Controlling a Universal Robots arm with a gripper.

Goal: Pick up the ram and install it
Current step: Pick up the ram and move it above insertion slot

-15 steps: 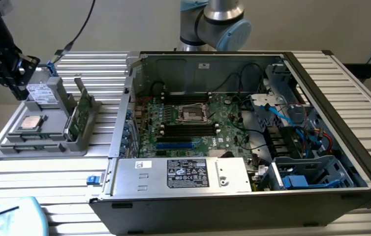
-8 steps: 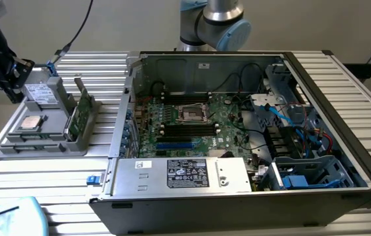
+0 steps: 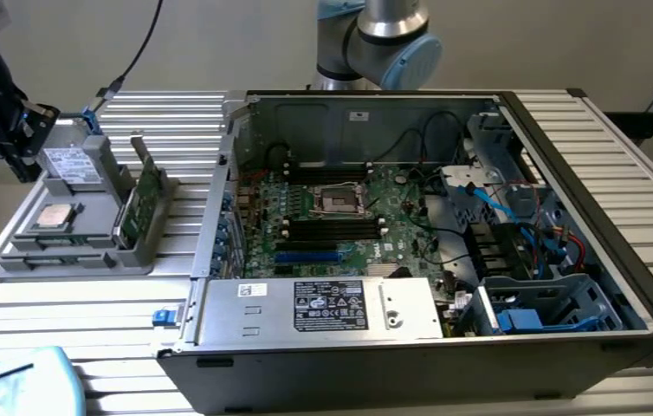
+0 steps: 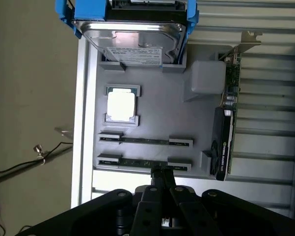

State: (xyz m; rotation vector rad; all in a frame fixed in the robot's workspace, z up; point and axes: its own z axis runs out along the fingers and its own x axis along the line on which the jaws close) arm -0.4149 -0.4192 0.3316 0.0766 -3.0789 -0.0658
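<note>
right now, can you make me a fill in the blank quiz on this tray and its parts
The grey tray holds ___ ram sticks standing on edge. The processor chip lies between the ram sticks and the ___. Of the tray's parts, the gripper is nearest the ___.
Missing: two; hard drive; ram sticks.

The gripper (image 4: pixel 162 172) covers the middle of the ram (image 4: pixel 135 161) nearest it, but it grips nothing; the hard drive (image 4: pixel 132 39) is cut off by the wrist view's edge, the arm (image 3: pixel 378 39) by the exterior view's
</note>
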